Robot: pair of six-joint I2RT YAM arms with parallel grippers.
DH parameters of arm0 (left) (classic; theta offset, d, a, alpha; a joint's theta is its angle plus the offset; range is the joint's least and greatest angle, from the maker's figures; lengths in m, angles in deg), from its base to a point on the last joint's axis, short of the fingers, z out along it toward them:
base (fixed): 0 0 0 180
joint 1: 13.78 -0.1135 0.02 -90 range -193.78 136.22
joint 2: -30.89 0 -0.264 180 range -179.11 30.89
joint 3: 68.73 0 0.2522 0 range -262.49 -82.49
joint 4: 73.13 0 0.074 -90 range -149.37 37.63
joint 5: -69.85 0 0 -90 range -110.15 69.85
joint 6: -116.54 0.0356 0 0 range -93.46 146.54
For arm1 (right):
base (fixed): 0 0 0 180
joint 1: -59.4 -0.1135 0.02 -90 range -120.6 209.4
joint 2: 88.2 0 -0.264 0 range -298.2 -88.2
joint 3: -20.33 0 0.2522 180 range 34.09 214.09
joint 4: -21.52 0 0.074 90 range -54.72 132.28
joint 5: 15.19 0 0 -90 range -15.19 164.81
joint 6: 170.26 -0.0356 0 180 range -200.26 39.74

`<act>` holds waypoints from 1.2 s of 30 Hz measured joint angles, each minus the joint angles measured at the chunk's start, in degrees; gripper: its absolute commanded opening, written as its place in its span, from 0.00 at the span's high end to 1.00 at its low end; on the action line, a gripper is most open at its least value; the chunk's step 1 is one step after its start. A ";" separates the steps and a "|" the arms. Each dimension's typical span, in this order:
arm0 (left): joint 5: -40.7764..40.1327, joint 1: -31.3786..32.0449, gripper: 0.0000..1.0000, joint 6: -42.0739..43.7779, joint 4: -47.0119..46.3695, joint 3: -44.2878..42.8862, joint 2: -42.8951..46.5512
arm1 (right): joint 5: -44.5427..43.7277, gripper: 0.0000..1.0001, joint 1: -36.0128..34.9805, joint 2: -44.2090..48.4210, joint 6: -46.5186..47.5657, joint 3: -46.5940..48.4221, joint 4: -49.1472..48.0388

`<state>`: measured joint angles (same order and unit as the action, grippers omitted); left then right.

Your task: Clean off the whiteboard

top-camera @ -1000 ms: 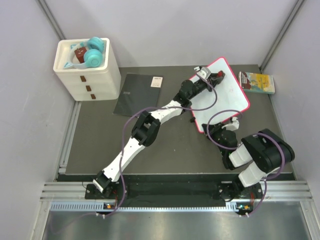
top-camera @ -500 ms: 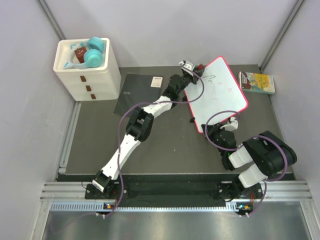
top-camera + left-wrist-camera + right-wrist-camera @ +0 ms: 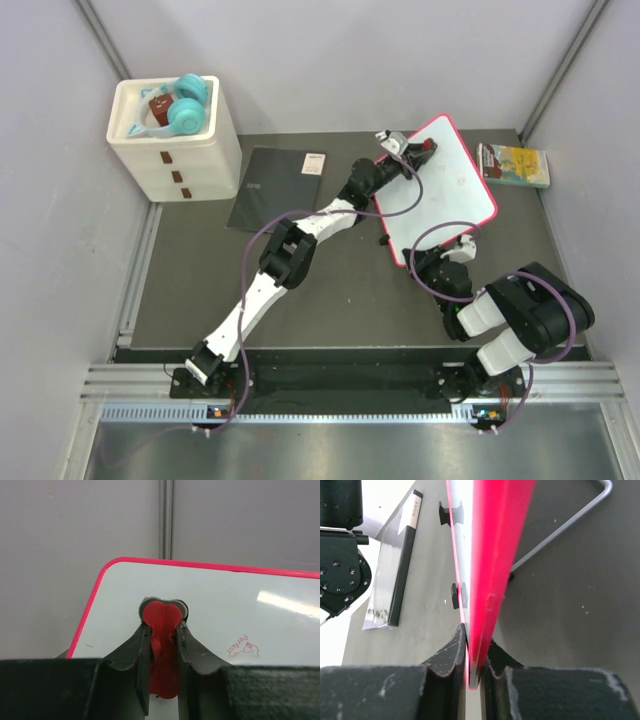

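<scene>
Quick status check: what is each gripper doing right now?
Left gripper: closed on the red eraser.
Right gripper: closed on the edge of the whiteboard.

A white drawer unit point(image 3: 175, 150) is placed at the far left corner of the dark table mat point(image 3: 200, 290). Teal headphones point(image 3: 188, 105) and a small brown object point(image 3: 160, 106) are held in its open top. A black notebook point(image 3: 275, 188) is laid flat just beside the unit; a yellow-green book point(image 3: 513, 165) is laid at the far right edge
</scene>
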<state>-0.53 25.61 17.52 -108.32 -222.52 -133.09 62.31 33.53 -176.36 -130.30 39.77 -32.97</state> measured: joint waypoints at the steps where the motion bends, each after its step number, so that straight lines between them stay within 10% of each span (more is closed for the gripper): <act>1: -1.27 0.24 1.00 0.44 0.20 -0.02 0.00 | 0.00 1.00 0.00 0.02 -0.11 0.00 0.09; 11: -8.11 -1.09 1.00 0.42 3.65 -1.20 0.00 | -0.31 1.00 -0.31 0.02 0.59 0.07 0.15; 29: 29.90 -2.49 0.96 5.20 11.10 0.74 4.22 | -0.87 1.00 -0.66 0.02 0.48 0.07 0.24; 36: 32.85 -2.21 1.00 9.05 11.67 2.27 5.25 | -1.05 1.00 -0.76 0.13 0.44 0.07 0.42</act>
<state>32.32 23.41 26.57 -96.64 -220.25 -127.85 61.27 32.76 -176.23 -129.86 39.83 -32.55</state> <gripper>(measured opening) 0.245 0.083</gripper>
